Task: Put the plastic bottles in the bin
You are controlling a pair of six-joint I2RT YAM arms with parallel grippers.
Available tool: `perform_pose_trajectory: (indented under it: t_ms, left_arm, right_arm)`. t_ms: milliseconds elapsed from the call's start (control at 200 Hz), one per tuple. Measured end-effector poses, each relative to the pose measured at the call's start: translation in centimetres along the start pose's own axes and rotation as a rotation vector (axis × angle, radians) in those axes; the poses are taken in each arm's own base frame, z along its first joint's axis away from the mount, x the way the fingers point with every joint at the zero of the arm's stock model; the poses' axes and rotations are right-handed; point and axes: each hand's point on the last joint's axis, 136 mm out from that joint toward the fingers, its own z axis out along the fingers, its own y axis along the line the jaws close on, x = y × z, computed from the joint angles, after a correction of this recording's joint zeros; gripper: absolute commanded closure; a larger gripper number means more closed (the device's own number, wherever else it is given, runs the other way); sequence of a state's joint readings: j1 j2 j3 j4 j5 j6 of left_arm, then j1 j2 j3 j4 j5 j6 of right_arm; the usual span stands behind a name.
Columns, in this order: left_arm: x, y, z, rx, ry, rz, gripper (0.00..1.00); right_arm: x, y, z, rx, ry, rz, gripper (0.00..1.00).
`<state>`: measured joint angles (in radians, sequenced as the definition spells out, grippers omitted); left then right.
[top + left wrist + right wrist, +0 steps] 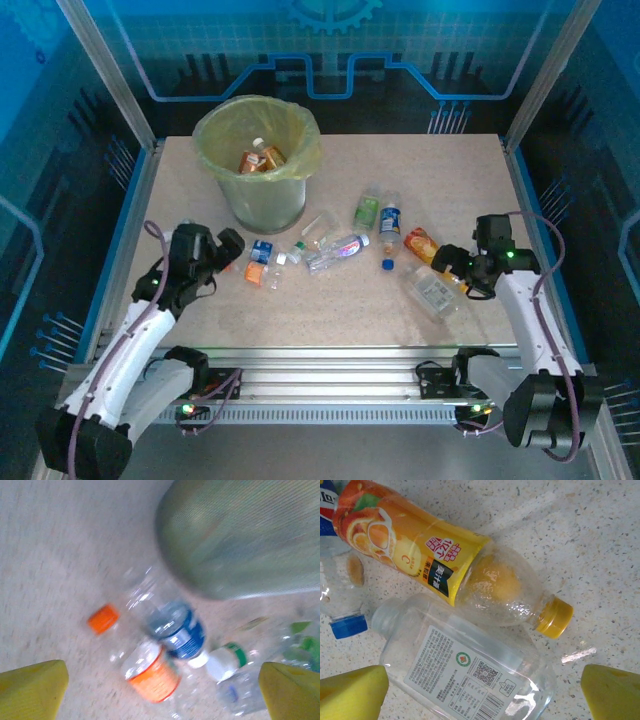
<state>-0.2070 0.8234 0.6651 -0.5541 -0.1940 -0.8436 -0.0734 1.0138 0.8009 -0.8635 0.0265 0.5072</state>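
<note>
**In front of the bin, bottles lie loose and both grippers gape**

Toward the far left of the table (330, 320), we see the bin (262, 205) standing upright with its yellow-green liner. A few orange-labelled bottles (262, 158) lie inside it. The other bottles are scattered on the table in front of the bin and off to its right. A blue-label bottle (262, 249) and an orange-label bottle (254, 272) lie nearest the bin's foot. To their right come a cluster of clear bottles (322, 232) and a green-label bottle (366, 210). Farthest from the bin, an orange juice bottle (421, 243) lies beside a flat clear bottle (436, 292).

The left gripper (228, 250) hangs just in front of the bin, its jaws wide apart and holding nothing. In its wrist view we see the yellow fingers (31, 690) framing the blue-label and orange-label bottles, with the bin's wall just behind them. The right gripper (452, 268), well to the right of the bin, is likewise spread wide and empty. It is poised over the juice bottle, whose yellow cap (555, 617) is on, and the flat clear bottle. These two lie side by side, apparently touching.
</note>
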Motion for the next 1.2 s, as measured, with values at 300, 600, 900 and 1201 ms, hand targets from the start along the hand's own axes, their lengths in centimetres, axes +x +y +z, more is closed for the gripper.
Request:
perform_pose_trajectory:
  t_ms: [300, 600, 900, 1201]
  left_arm:
    - [4.0, 2.3, 3.3, -0.030, 0.123, -0.146, 0.01]
    - [5.6, 1.6, 6.6, -0.026, 0.201, -0.172, 0.01]
    - [6.5, 1.6, 8.0, -0.045, 0.233, -0.183, 0.06]
    - [7.5, 2.4, 7.9, -0.088, 0.257, -0.168, 0.20]
  right_arm:
    - [-0.5, 0.1, -0.8, -0.007, -0.040, 0.016, 0.00]
    - [-0.7, 0.1, -0.9, -0.010, -0.054, 0.025, 0.00]
    - [-0.9, 0.3, -1.0, -0.017, -0.065, 0.024, 0.00]
    - [-0.8, 0.5, -0.7, -0.033, -0.059, 0.035, 0.00]
